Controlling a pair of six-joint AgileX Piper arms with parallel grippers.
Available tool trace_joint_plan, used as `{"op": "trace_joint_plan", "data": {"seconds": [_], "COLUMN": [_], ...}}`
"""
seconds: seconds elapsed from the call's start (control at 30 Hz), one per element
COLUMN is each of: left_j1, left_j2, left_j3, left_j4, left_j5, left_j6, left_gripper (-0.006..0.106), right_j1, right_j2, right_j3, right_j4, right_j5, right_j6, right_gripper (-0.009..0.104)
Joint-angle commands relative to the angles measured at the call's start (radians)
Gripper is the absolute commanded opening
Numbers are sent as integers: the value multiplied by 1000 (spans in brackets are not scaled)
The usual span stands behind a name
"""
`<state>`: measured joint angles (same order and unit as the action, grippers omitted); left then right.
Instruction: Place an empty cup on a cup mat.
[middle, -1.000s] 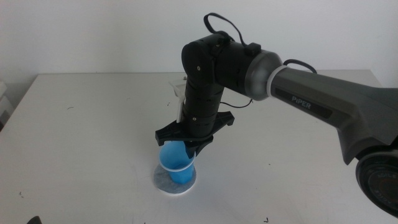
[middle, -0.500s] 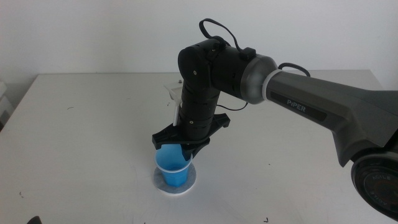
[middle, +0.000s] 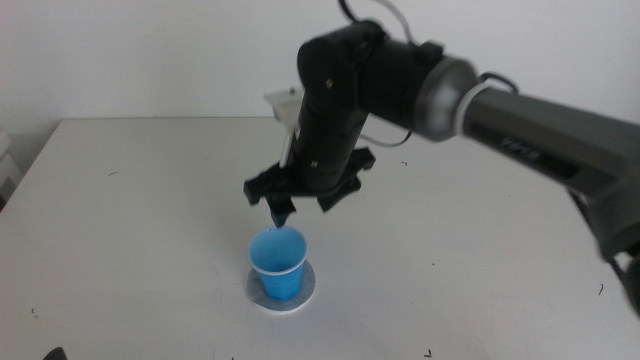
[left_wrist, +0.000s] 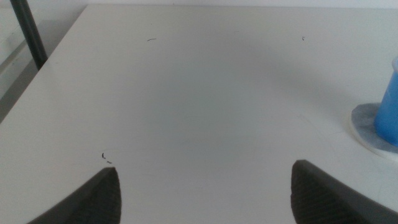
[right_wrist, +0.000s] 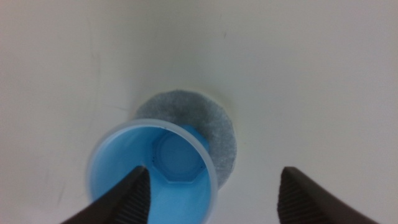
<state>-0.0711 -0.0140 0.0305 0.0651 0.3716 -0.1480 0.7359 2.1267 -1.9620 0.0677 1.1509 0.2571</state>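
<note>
Standing upright on the cup mat (middle: 281, 292), the blue cup (middle: 277, 262) could be tipped if clipped by the released right gripper (middle: 302, 205) above.

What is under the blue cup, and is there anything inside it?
The cup stands upright on the cup mat, hiding the mat's middle. Its inside is bare blue, empty. The right gripper hangs open above it; the left gripper, also open, waits above the table, well away from the mat.
</note>
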Motion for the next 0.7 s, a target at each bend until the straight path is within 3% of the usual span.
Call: {"op": "trace_joint_plan", "data": {"seconds": [0.0, 0.17, 0.4, 0.67], "left_j1": [1, 1, 1, 1], "left_j2": [-12, -12, -12, -12], "left_j3": [-6, -6, -6, -6], "left_j4": [0, 0, 0, 0], "left_j5": [-67, -67, -67, -67], "left_j6": [-11, -11, -11, -11], "left_gripper": [105, 105, 105, 105], "right_j1": [-21, -80, -194, -297], "right_j2": [-130, -270, -510, -759], "right_j3": [-29, -29, -28, 15], "right_j4": [-30, -60, -162, -177], "right_j5": [-40, -47, -23, 57], "right_j6": [-9, -23, -37, -89], "right_gripper": [60, 62, 62, 62]}}
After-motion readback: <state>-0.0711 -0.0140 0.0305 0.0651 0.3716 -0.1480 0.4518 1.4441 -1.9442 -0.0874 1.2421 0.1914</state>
